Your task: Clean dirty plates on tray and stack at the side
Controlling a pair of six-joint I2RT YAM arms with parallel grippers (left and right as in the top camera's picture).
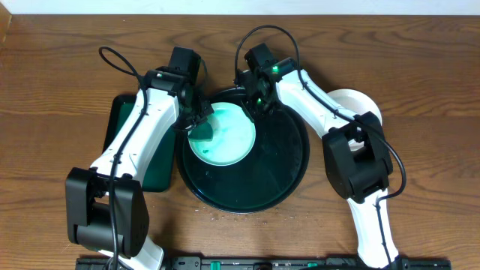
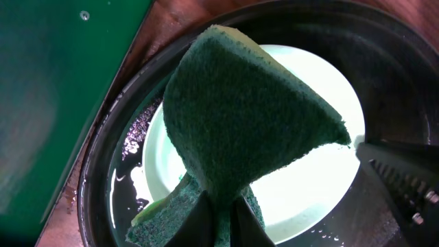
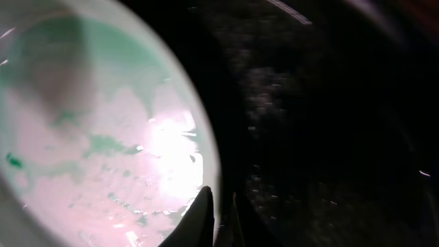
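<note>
Over plate (image 1: 229, 142) left half: sponge (image 2: 240, 116) pinched in left gripper (image 2: 221, 216); right gripper (image 3: 218, 213) clamps plate's far-right rim, inside tray (image 1: 289, 161)

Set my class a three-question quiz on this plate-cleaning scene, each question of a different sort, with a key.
1. True or false: the left gripper holds a green sponge over the plate.
2. The plate lies on: A) the black tray B) the green tray C) the table.
3. Fill in: the right gripper pinches the plate's ____.
Key: 1 true; 2 A; 3 rim.
</note>
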